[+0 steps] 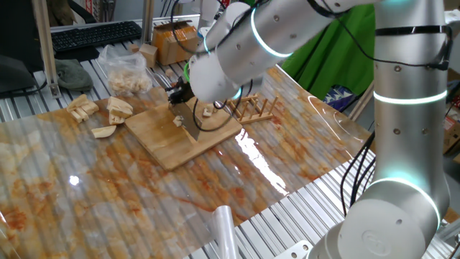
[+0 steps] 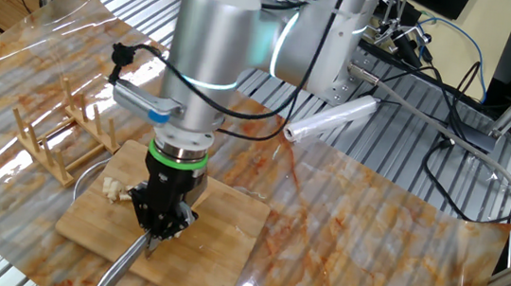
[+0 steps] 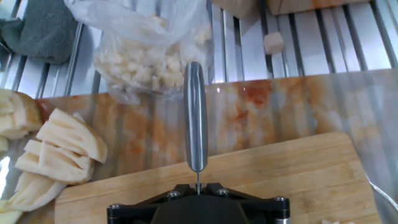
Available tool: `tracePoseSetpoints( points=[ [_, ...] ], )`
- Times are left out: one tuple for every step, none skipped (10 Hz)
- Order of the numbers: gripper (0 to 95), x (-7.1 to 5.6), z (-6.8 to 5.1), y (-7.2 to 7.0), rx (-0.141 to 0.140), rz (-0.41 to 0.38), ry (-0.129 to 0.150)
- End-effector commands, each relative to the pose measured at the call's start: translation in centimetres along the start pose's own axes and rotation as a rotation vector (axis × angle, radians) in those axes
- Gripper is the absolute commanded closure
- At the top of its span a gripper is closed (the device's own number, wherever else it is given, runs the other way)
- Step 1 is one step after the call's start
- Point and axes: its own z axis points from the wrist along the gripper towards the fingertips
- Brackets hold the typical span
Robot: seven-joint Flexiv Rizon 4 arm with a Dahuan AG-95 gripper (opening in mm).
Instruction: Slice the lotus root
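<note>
My gripper (image 1: 182,96) (image 2: 162,229) (image 3: 198,186) is shut on a steel knife (image 3: 195,118) (image 1: 191,124) (image 2: 132,256) over the wooden cutting board (image 1: 169,140) (image 2: 221,244) (image 3: 292,168). The handle points away from the hand, out past the board's far edge. Small lotus root bits (image 1: 178,121) (image 2: 113,188) lie on the board. Larger cut lotus root chunks (image 1: 118,108) (image 3: 65,146) sit on the mat left of the board, apart from the knife.
A plastic bag of pale pieces (image 1: 126,72) (image 3: 149,59) lies beyond the board. A wooden rack (image 1: 253,108) (image 2: 55,131) stands beside it. A cardboard box (image 1: 172,39), a keyboard (image 1: 93,36) and a plastic roll (image 2: 329,119) lie further off.
</note>
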Motion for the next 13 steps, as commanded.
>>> tracePoseSetpoints(
  points=[
    [95.0, 0.2, 0.5, 0.7, -0.019, 0.008, 0.043],
    [95.0, 0.2, 0.5, 0.6, 0.002, -0.009, 0.071],
    [95.0, 0.4, 0.7, 0.4, 0.000, -0.010, 0.097],
    [95.0, 0.4, 0.2, 0.3, -0.005, -0.014, 0.140],
    [95.0, 0.2, -0.6, 0.2, -0.024, -0.010, 0.171],
    [95.0, 0.3, -0.8, 0.5, -0.040, 0.012, 0.173],
    [95.0, 0.4, -0.7, 0.5, -0.013, -0.005, 0.185],
    [95.0, 0.7, -0.5, 0.5, -0.004, -0.014, 0.206],
    [95.0, 0.8, -0.5, 0.6, -0.003, -0.013, 0.210],
    [95.0, 0.8, -0.5, 0.6, 0.011, -0.023, 0.217],
    [95.0, 0.8, -0.5, 0.5, 0.017, -0.029, 0.235],
    [95.0, 0.7, -0.5, 0.5, 0.015, -0.034, 0.259],
    [95.0, 0.7, -0.5, 0.5, 0.021, -0.041, 0.271]
  ],
)
